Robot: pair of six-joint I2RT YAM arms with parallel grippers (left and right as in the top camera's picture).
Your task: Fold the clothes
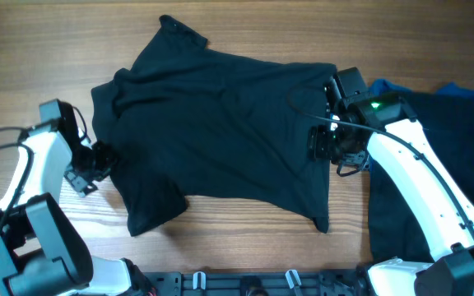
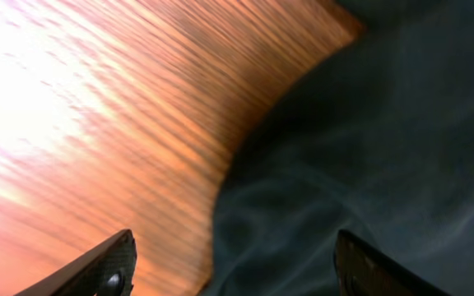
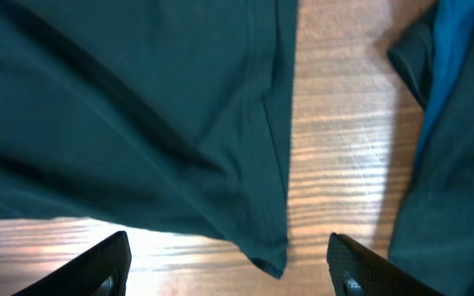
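Black shirt (image 1: 220, 140) lies spread but rumpled on the surface (image 1: 39, 49). Left hand (image 1: 95, 164) is at the shirt's left edge and right hand (image 1: 329, 141) at its right hem, both apart and empty. Risk: an uneven pinch skews the fold, or the right hand snags the blue garment (image 1: 459, 90) beside the shirt.

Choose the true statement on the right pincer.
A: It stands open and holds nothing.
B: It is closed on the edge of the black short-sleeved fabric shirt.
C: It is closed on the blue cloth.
A: in the right wrist view the right pincer is spread wide, with only the flat edge of the black short-sleeved fabric shirt and the wooden table beneath it.
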